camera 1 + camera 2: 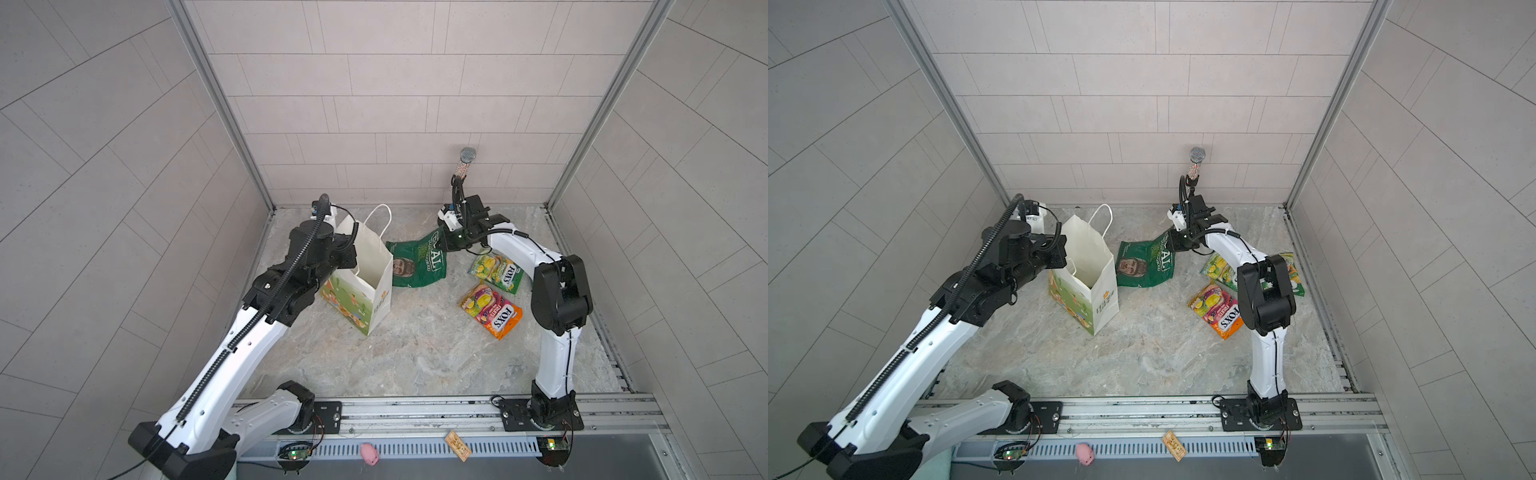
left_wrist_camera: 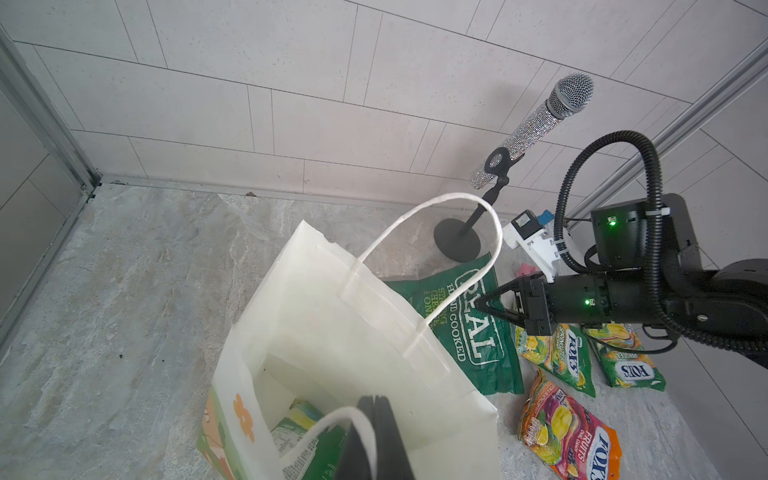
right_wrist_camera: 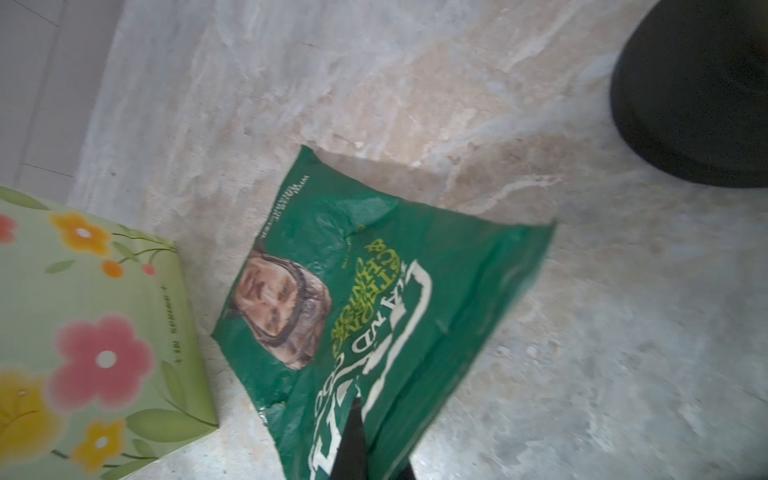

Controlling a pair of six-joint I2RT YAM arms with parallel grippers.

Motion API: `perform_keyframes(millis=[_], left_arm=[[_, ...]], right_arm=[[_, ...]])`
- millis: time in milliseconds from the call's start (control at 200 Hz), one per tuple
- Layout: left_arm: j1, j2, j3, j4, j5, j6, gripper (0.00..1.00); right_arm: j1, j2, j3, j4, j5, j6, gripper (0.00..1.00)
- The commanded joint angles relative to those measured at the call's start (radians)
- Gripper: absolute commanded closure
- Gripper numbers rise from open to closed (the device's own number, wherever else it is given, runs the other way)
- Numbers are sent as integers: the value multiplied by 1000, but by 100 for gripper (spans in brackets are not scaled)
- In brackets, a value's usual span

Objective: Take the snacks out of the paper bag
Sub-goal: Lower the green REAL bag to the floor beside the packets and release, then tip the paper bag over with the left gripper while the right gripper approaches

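White paper bag (image 2: 332, 332) holds one yellow-green candy packet (image 2: 297, 428).

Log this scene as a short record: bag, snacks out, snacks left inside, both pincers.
paper bag: upright, mouth open
out of bag: REAL crisp packet; two yellow-green FOX'S packets; orange-pink FOX'S packet
inside bag: one yellow-green packet, at the bottom
left pincer: shut on the bag's near rim, by the cord handle
right pincer: shut on the crisp packet's edge
other: microphone on its stand by the back wall
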Motion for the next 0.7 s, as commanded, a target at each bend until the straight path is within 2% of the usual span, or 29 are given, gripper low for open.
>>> perform_keyframes(millis=[0,135,250,280,310,400,550,695], left_arm=[[5,-11,-7,25,4,-6,100],[6,-9,-4,24,-1,-8,100],[13,-4,6,16,1,1,100],[17,-3,9,13,3,5,100],[18,-2,12,13,4,10,100],[34,-1,17,15,20,25,100],[86,12,31,36,89,86,100],[147,50,85,33,118,150,100]], right_arm=[[-8,-43,9,-64,142,-61,100],[-16,-43,12,-92,255,-58,99],[-32,-50,12,-120,341,-6,90],[-37,-55,7,-123,355,2,85],[-40,-60,1,-121,359,3,80],[-44,-76,-12,-120,375,6,79],[-44,-117,-34,-120,372,19,56],[-45,-199,-85,-101,335,36,53]])
